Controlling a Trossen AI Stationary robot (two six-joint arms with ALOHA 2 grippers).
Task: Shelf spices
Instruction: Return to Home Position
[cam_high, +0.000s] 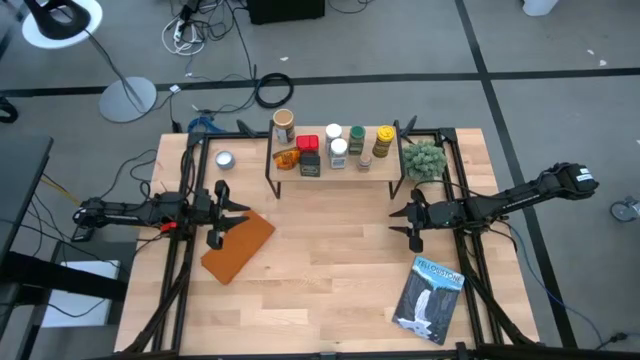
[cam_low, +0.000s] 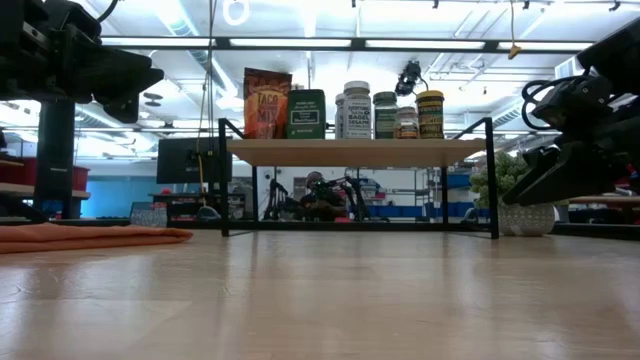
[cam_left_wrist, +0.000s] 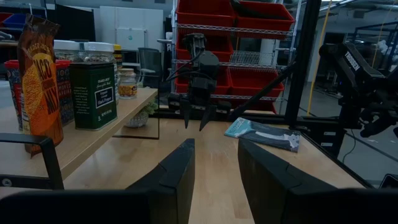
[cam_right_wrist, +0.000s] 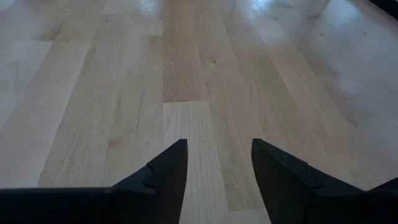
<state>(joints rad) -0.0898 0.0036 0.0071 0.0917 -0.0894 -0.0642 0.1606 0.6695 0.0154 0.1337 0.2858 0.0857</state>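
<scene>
The shelf is a low rack with a light wooden board on black legs, standing at the table's far middle. On its board stand the spices: a tan cylinder, red tin, orange packet, dark box, white-lidded jars, a green-lidded jar and a yellow-lidded jar. The low view shows them in a row on the board. My left gripper is open, left of the shelf's front. My right gripper is open, near the shelf's right front leg, over bare table.
A small silver round tin sits left of the shelf. A flat brown slab lies under and beside my left gripper. A potted plant stands at the shelf's right end. A blue book lies near the right front.
</scene>
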